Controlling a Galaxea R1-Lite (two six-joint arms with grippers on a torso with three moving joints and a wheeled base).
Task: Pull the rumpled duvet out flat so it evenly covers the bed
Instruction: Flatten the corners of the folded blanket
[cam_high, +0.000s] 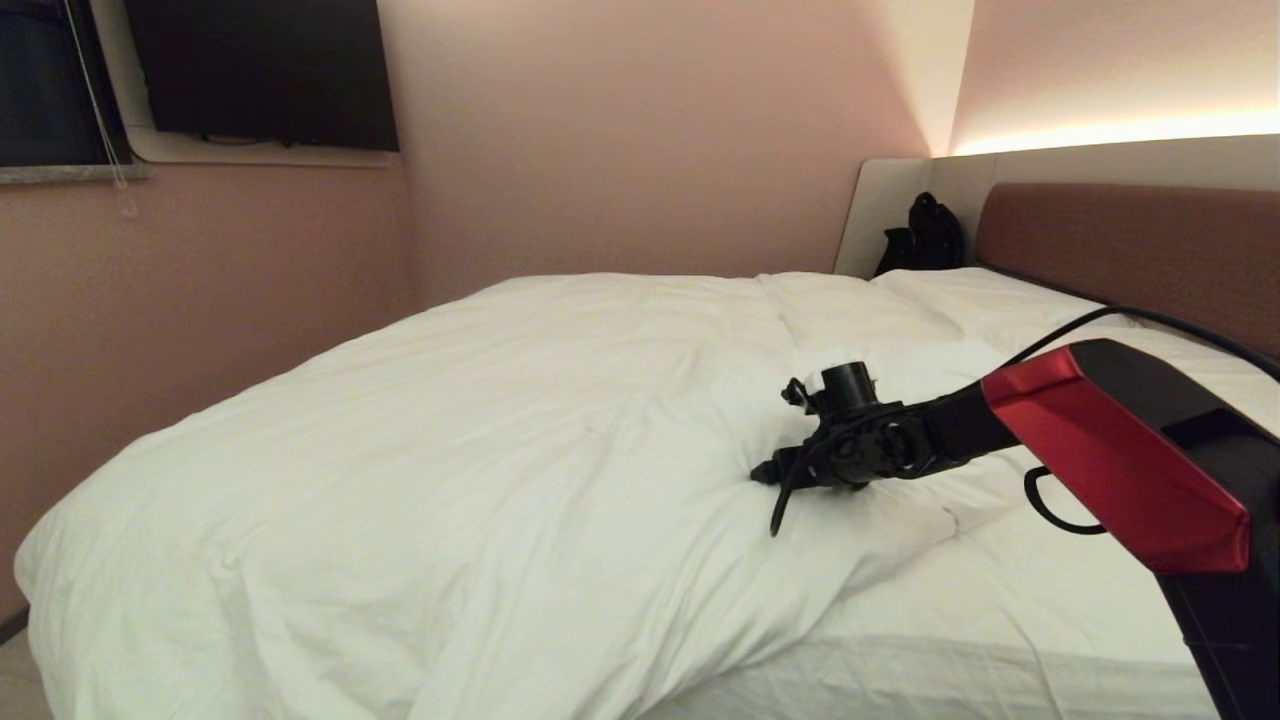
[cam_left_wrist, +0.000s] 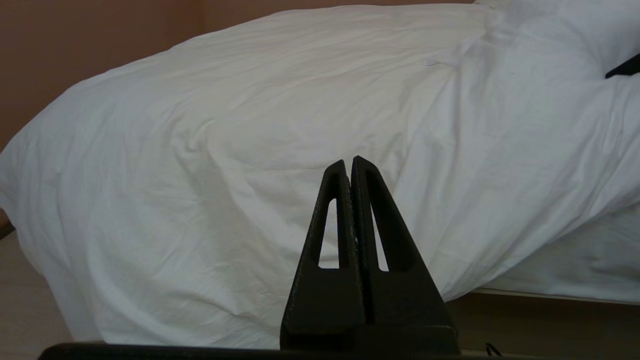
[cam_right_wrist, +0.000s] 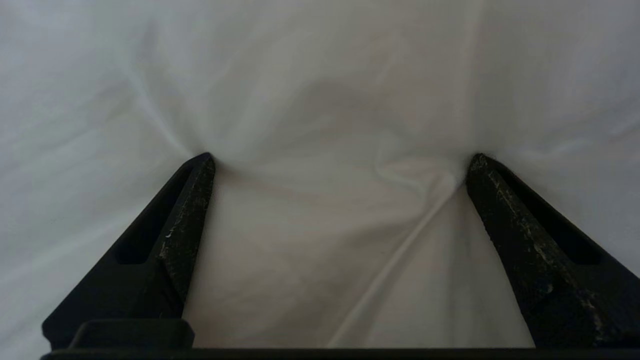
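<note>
The white duvet (cam_high: 480, 430) lies rumpled over the bed (cam_high: 1000, 620), bunched toward the left and hanging over the near left corner, with bare sheet showing at the near right. My right gripper (cam_high: 775, 470) reaches out over the middle of the bed and rests on a fold of the duvet. In the right wrist view the right gripper (cam_right_wrist: 337, 160) stands wide open, and both fingertips (cam_right_wrist: 202, 165) dent the duvet (cam_right_wrist: 330, 100), with a crease running between them. My left gripper (cam_left_wrist: 349, 162) is shut on nothing, parked low in front of the hanging duvet (cam_left_wrist: 250, 125).
A reddish-brown headboard (cam_high: 1130, 250) runs along the right side. A black object (cam_high: 925, 235) sits in the far corner by the headboard. A dark screen (cam_high: 265, 70) hangs on the pink wall at the left. The bed base (cam_left_wrist: 550, 320) and the floor (cam_left_wrist: 25, 300) show below the duvet.
</note>
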